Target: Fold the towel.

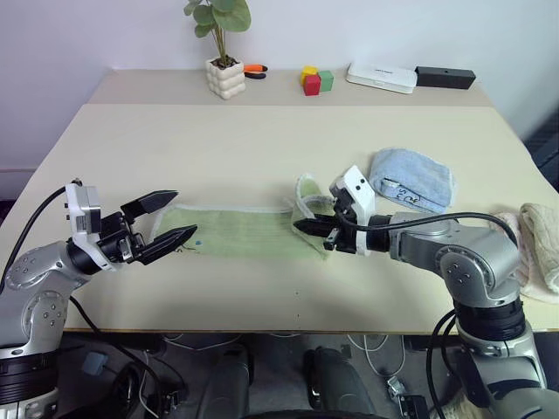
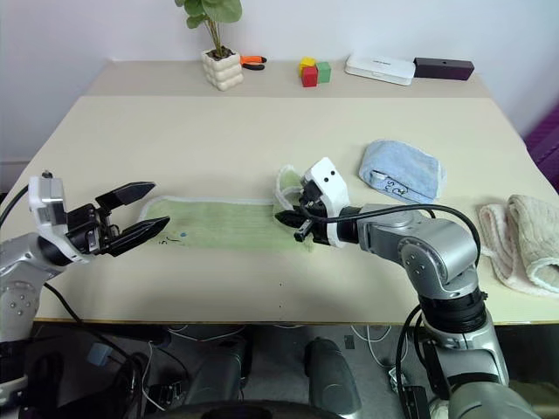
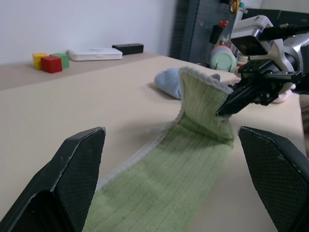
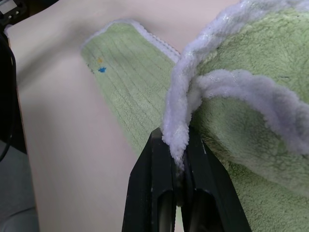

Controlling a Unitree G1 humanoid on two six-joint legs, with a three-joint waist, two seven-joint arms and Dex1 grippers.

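Right claw (image 1: 301, 227) pinches light green terry towel's (image 1: 249, 231) white hem | left claw (image 1: 179, 218) gaping, empty | I'd carry corner toward worktop's (image 1: 262, 148) left edge, aligning hems.

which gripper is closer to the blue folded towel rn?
Right. The right gripper is shut on the green towel's lifted end, just in front of and to the left of the blue towel. The left gripper hangs open at the green towel's far end.

Light green towel (image 1: 249, 232), white edging
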